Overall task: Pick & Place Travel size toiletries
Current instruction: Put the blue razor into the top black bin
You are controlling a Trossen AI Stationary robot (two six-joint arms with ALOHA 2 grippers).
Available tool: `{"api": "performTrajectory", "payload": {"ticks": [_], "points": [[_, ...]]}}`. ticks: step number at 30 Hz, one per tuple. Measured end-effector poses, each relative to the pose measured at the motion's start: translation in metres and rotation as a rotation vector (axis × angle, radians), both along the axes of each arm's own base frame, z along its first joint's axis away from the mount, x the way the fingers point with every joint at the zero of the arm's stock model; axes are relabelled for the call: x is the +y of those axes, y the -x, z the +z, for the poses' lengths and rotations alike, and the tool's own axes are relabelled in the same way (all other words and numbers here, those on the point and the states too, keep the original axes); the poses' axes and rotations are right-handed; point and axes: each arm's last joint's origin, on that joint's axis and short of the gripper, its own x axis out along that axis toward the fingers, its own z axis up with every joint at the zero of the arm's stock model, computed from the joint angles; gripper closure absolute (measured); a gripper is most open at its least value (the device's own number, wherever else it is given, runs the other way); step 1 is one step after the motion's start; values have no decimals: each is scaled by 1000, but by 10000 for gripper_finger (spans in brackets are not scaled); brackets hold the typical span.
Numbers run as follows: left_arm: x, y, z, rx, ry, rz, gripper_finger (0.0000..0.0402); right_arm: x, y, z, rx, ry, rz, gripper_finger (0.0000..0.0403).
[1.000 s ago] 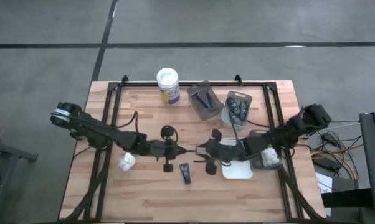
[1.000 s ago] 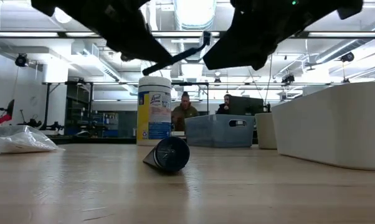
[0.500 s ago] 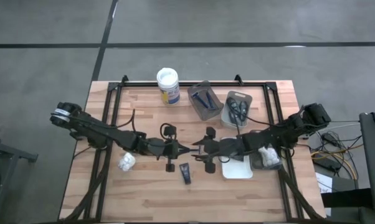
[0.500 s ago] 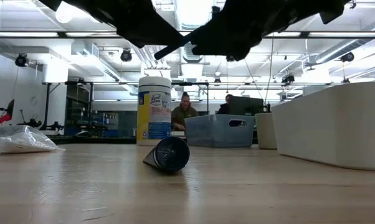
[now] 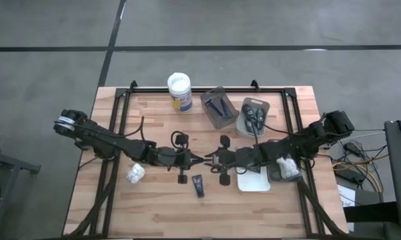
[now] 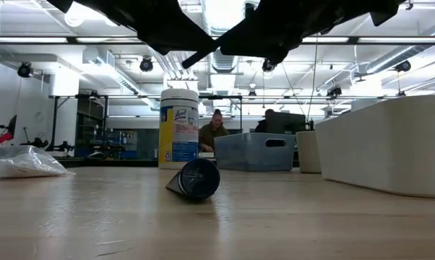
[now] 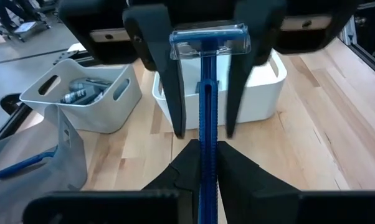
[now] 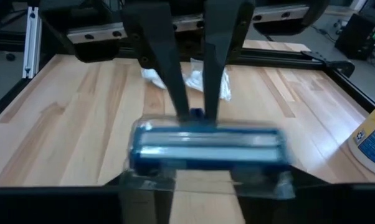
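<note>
A blue razor (image 7: pixel 207 93) with a clear-capped head (image 8: pixel 206 146) is held level in the air over the table's middle. My left gripper (image 5: pixel 198 159) (image 7: pixel 204 165) is shut on it. My right gripper (image 5: pixel 212 159) (image 7: pixel 204 127) faces it from the right, open. Its fingers (image 7: pixel 170 81) stand on either side of the razor's handle, with the head far back between them. A small black tube (image 5: pixel 198 185) (image 6: pixel 196 179) lies on the table below the grippers. A white lumpy packet (image 5: pixel 135 173) (image 6: pixel 19 162) lies near the left arm. My left gripper pinches the razor's handle (image 7: pixel 206 152) at its tail end between both fingers. It comes level from the table's left, with the fingers lying along the handle. The razor is lifted clear and juts out level, head toward the table's right. My right gripper: I cannot tell whether its fingers touch the razor's head.
A white-lidded tub (image 5: pixel 179 91) (image 6: pixel 180 128) stands at the far edge. Beside it are a grey tray of blue razors (image 5: pixel 217 109) and a tray of dark bottles (image 5: pixel 254 117). A white tray (image 5: pixel 255 181) and a tray with white packets (image 5: pixel 285 168) sit under the right arm.
My right gripper has moved toward the table's left, and its open fingers have slid over the razor's head and handle. My left gripper has edged slightly right, still shut on the razor. The gap between the two grippers has closed.
</note>
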Motion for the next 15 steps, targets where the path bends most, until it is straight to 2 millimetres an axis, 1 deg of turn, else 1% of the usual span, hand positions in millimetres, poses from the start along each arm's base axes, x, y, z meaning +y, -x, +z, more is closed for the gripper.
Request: {"api": "performTrajectory", "payload": {"ticks": [6,9,12,15], "points": [[0,0,0,4,-3,-1,360,0,0,1,-3,-3,3,346],[1,0,-1,4,-1,4,360,0,0,0,-2,-8,-3,371],[1,0,-1,4,-1,4,360,0,0,0,-2,-12,-5,378],[1,0,0,0,-10,3,360,0,0,1,-8,-31,-11,366]]}}
